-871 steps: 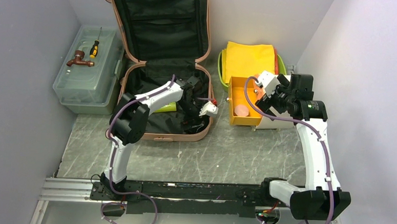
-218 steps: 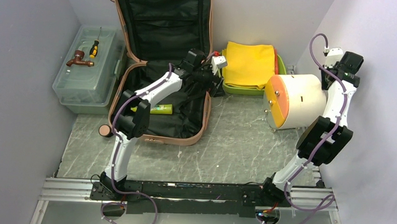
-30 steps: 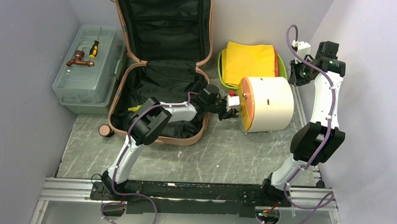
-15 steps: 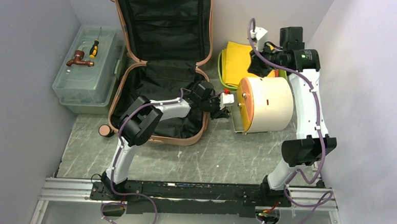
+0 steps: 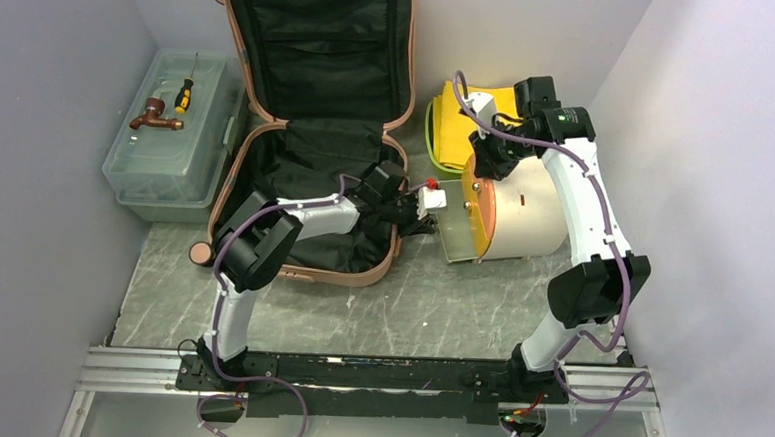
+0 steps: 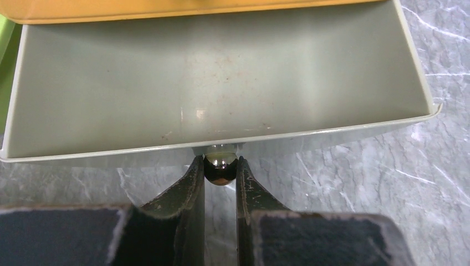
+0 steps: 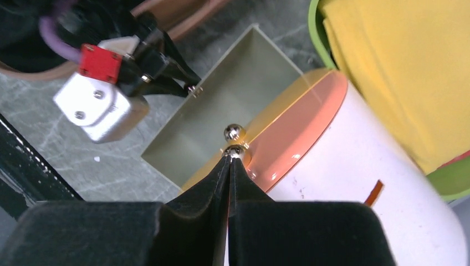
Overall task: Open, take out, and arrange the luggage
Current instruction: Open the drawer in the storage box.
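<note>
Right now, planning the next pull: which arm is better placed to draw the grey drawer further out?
Left: the left gripper is clamped on the grey drawer's knob; the right gripper is shut, tips at the orange front.

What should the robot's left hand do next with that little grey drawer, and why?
Probably pull the grey drawer further out. The left gripper is clamped on its round knob, it stands pulled out, and the part that shows is empty. The right gripper is shut, its tips at a small knob on the orange front.
</note>
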Robot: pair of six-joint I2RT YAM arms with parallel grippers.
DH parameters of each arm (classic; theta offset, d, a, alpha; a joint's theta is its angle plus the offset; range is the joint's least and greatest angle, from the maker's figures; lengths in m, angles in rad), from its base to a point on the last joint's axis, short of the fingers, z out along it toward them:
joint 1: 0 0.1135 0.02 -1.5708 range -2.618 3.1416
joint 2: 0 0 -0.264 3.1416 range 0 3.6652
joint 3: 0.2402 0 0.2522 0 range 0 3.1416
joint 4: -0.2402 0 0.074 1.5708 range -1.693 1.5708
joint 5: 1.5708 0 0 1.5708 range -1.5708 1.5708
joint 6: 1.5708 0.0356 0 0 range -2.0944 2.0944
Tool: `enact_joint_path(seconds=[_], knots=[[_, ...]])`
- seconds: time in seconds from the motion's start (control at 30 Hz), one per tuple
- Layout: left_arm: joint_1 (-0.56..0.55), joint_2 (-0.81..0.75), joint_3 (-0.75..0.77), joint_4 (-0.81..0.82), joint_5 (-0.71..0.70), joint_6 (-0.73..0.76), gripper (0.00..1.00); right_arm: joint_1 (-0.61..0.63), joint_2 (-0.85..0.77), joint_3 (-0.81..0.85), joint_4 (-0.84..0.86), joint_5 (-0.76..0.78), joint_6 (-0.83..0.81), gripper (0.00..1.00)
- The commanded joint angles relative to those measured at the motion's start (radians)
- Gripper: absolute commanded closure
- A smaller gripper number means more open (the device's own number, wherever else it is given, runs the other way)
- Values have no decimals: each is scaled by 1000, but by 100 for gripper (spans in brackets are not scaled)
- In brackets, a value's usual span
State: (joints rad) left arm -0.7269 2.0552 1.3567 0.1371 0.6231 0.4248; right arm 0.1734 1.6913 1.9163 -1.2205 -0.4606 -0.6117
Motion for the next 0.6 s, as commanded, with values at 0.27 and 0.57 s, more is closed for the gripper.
enact_joint_path(seconds=[0.27,0.57], knots=[[62,-162,-117,-84,13,29,100,-2,-77,-118,66,161,6,97],[64,-182,-165,-68,-10,41,100,-8,-104,-137,50,188,-15,97]])
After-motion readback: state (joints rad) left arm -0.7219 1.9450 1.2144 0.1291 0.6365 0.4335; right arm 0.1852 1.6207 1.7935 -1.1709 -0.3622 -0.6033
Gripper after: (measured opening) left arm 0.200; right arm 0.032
